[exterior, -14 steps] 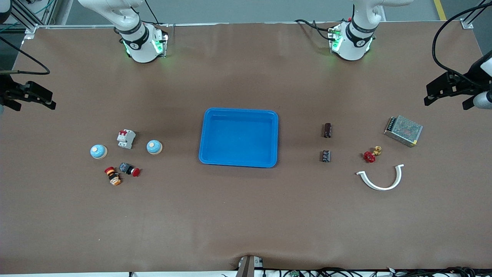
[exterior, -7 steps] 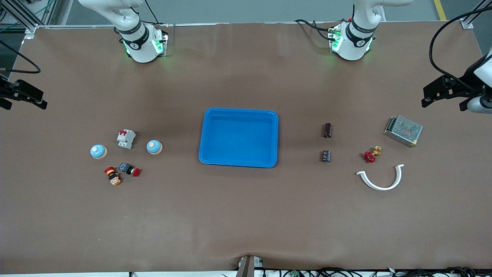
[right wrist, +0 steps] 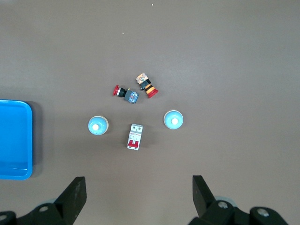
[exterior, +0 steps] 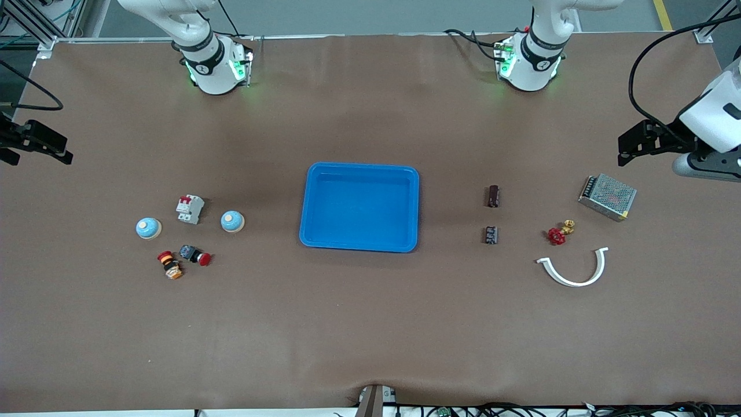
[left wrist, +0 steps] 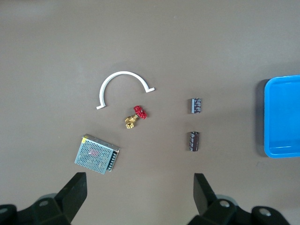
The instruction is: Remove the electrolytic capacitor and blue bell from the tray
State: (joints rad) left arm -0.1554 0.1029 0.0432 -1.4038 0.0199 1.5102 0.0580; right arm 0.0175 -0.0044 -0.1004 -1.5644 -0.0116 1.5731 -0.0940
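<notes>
So the tray (exterior: 359, 207) sits empty mid-table. Both capacitors (exterior: 492, 196) lie on the mat toward the left arm's end, both bells (exterior: 232, 220) toward the right arm's end, so the removing looks already done. The left gripper (exterior: 637, 143) hangs near the power supply (exterior: 607, 197), fingers wide open and empty. The right gripper (exterior: 37, 143) is over the table's edge, also open, holding nothing. Next move is probably just parking.

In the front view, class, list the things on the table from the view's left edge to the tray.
Bell → yellow-banded button → breaker → red button → second bell → tray.
</notes>
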